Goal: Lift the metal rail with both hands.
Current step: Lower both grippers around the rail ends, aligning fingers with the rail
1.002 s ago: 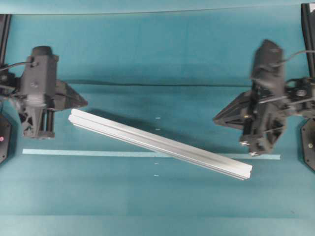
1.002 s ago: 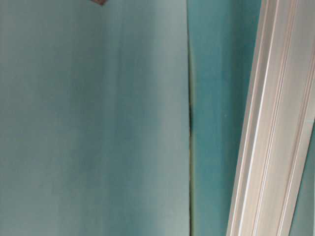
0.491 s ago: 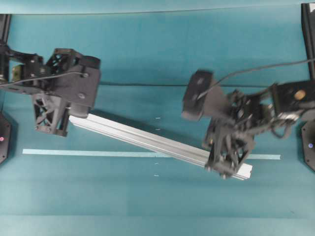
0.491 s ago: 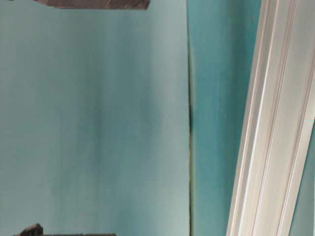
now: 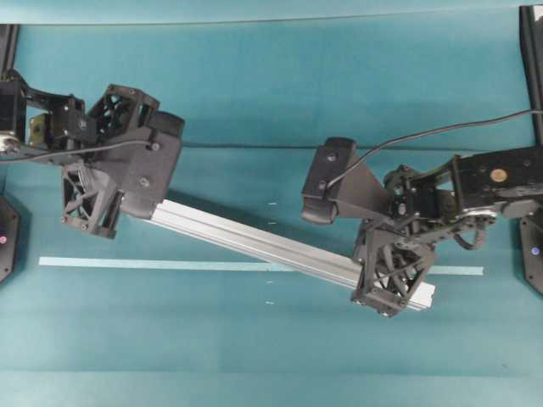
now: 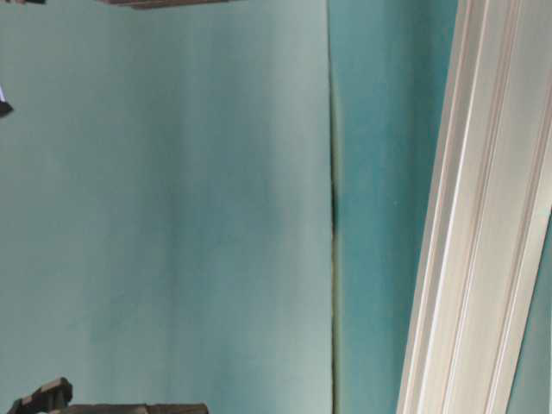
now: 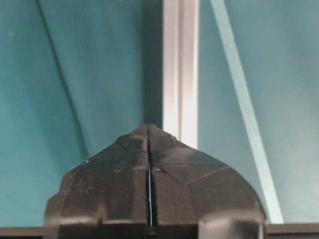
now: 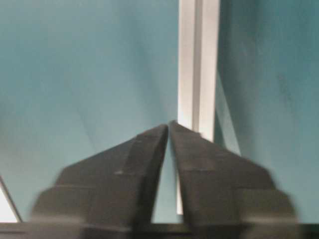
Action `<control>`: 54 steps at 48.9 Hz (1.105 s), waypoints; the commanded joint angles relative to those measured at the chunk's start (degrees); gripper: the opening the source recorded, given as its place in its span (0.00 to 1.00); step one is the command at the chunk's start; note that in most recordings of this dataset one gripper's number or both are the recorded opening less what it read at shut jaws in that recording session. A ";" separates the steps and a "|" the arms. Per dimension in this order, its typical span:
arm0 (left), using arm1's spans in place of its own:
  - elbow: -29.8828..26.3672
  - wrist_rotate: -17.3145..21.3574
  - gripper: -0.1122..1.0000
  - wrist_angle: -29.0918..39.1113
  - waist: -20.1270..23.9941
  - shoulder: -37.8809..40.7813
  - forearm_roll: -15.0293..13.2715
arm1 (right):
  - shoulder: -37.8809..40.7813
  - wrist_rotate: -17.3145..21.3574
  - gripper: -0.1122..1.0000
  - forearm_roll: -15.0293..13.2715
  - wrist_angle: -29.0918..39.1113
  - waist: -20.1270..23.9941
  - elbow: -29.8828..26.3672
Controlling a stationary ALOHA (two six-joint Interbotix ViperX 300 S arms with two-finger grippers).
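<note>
Clearly, the metal rail (image 5: 254, 243) looked hard and stiff, so it would not bend or sag when picked up. It was probably smooth and a bit slippery, and long enough to tip if only one end went up. The best places to grab it seemed to be near its two ends, one hand for each, pinching across its narrow width.

The rail lay flat on the teal table (image 5: 271, 93), slanting from the upper left down to the lower right. It crossed over the thin pale tape strip (image 5: 127, 263).

On the left, the left gripper (image 7: 149, 130) hung over the rail's left end, pointing down at it. Its two black jaws were pressed together with only a hair of a gap, and nothing was between them. The rail ran on just past its tip.

On the right, the right gripper (image 8: 168, 124) was bent down over the rail's right end. Its jaws touched at the tips but spread apart further back, so they looked only partly parted. They held nothing yet.
</note>
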 commanded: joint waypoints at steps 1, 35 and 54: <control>-0.26 -0.35 0.10 -0.18 -0.09 -0.88 0.18 | 0.26 0.18 0.44 0.18 0.00 -0.44 -0.18; 5.19 -3.25 0.95 -6.42 -0.26 -0.97 0.18 | 0.88 2.90 0.99 -0.97 1.23 0.18 2.29; 6.94 -3.25 0.95 -9.58 -0.09 5.01 0.18 | 4.66 2.90 0.99 -0.97 -4.92 1.67 6.24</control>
